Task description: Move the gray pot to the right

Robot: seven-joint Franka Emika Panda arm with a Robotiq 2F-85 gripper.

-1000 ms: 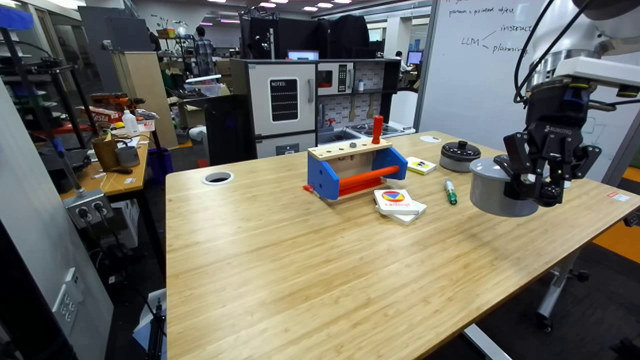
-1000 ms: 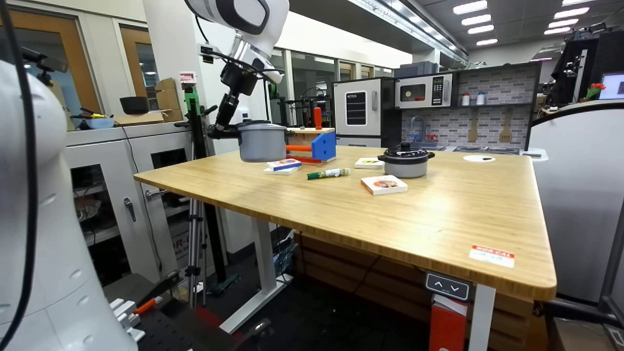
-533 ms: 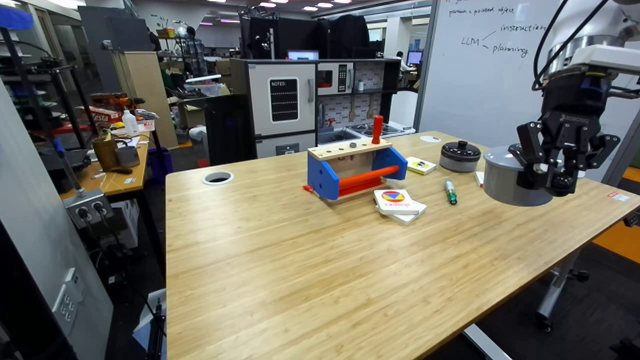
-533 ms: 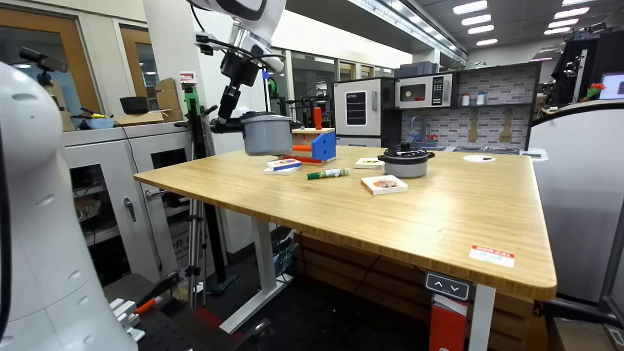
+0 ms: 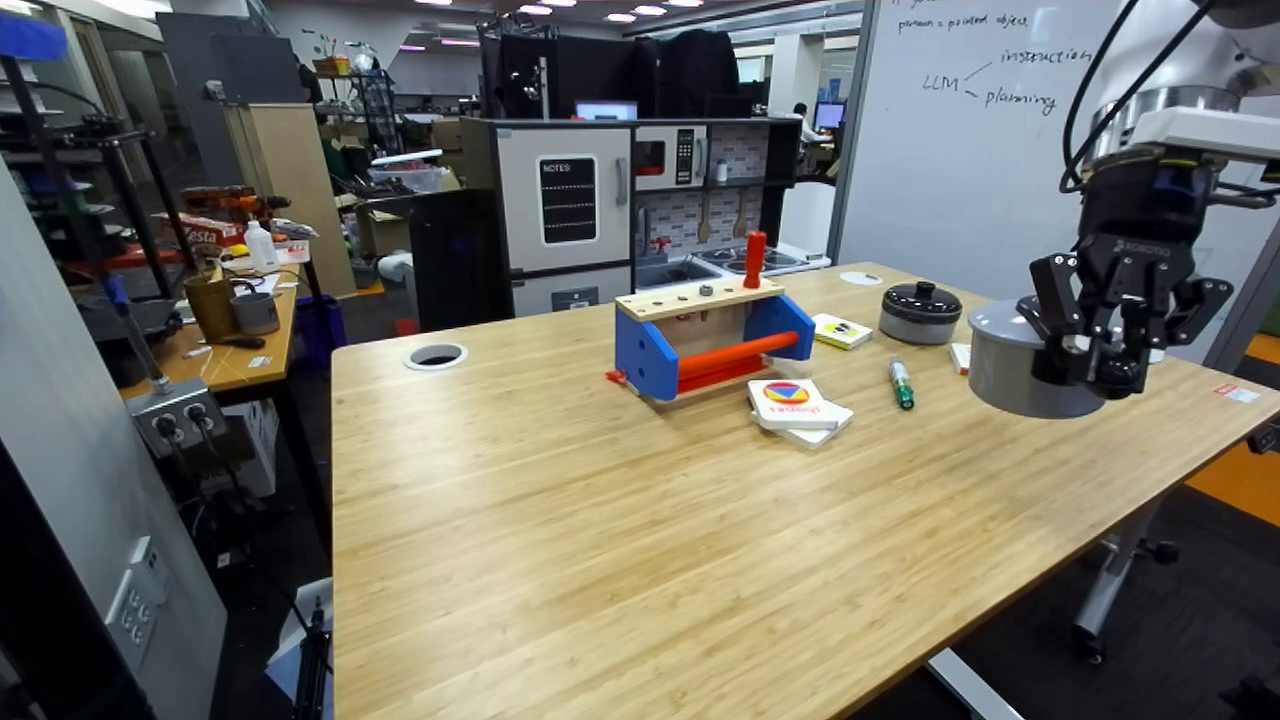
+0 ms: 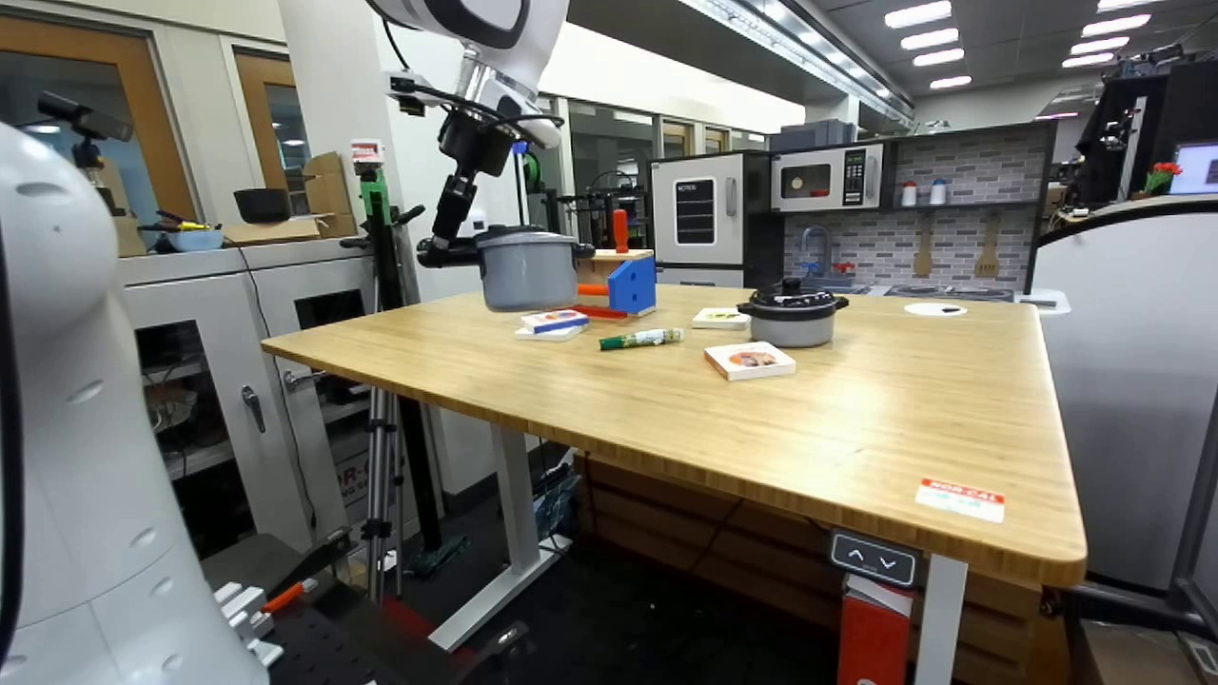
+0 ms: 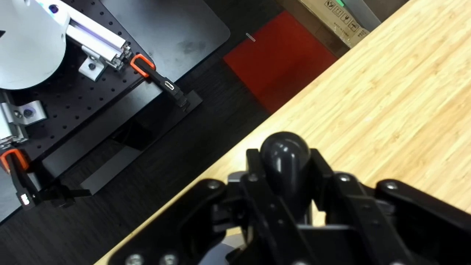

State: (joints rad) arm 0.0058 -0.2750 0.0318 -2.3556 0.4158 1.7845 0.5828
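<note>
Table [image 5: 600, 520] below; gripper [image 7: 286, 162] closed down on handle [image 6: 461, 252], pot [image 6: 528, 273] aloft. Risk: weight all out one end could roll handle in grip, tipping pot.

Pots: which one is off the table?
The gray pot, held up by the end effector; the other, black-lidded pot rests on the table.

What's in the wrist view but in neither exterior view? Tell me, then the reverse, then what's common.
Only the wrist view: printed symbols on a cardboard box.
Only the exterior views, both of them: the toy toolbox, green-capped marker and black-lidded pot.
Shared: the gripper, shut on the black handle of the gray pot, and the wooden table.
</note>
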